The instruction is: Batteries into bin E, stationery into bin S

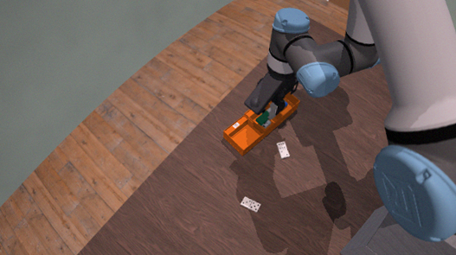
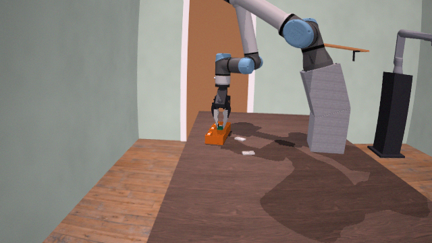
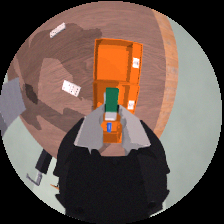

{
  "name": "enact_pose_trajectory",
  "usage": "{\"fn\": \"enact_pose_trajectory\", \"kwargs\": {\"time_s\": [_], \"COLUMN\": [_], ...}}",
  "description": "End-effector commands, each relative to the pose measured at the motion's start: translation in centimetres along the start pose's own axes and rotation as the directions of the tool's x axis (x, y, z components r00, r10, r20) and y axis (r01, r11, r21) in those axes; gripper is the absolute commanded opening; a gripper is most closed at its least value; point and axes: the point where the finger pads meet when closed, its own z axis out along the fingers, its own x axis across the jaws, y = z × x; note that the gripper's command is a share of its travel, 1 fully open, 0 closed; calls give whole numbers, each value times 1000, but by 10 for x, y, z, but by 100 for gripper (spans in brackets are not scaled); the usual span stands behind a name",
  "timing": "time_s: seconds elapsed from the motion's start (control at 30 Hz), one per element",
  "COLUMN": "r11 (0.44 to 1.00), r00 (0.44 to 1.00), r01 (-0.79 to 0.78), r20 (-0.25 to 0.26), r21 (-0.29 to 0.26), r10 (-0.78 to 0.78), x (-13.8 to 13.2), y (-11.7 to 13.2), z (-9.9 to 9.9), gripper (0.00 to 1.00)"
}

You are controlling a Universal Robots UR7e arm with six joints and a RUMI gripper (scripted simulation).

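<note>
From here the black two-jaw gripper (image 1: 273, 110) (image 2: 220, 125) (image 3: 111, 104) looks clamped on a small green-and-white block (image 1: 262, 118) (image 2: 220, 128) (image 3: 111, 97) — over the joined orange open-topped bins (image 1: 245, 137) (image 2: 214, 139) (image 3: 113, 61), its long axis pointing to twelve o'clock in the wrist view, roughly along their row.

Bins you see: plain bright orange (image 1: 244, 149) (image 2: 214, 140) (image 3: 95, 60)
Dominoes before you: white with dark dots (image 1: 251, 204) (image 3: 71, 88)
Your tabletop: dark brown wood grain (image 1: 174, 208) (image 2: 209, 196) (image 3: 82, 30)
Your arm's joint caps: light blue (image 1: 420, 195) (image 2: 298, 34)
</note>
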Motion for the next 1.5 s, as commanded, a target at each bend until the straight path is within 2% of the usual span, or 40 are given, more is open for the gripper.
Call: {"fn": "enact_pose_trajectory", "kwargs": {"time_s": [0.0, 0.6, 0.63, 1.2, 1.47], "r11": [1000, 1000, 1000, 1000, 1000], "r00": [1000, 1000, 1000, 1000, 1000], "r01": [0, 0, 0, 0, 0], "r20": [-1, -1, -1, -1, -1], "r21": [0, 0, 0, 0, 0], "r10": [0, 0, 0, 0, 0], "x": [1, 0, 0, 0, 0], "y": [0, -1, -1, -1, -1], "z": [7, 11, 11, 11, 1], "gripper": [0, 0, 18, 18, 18]}}
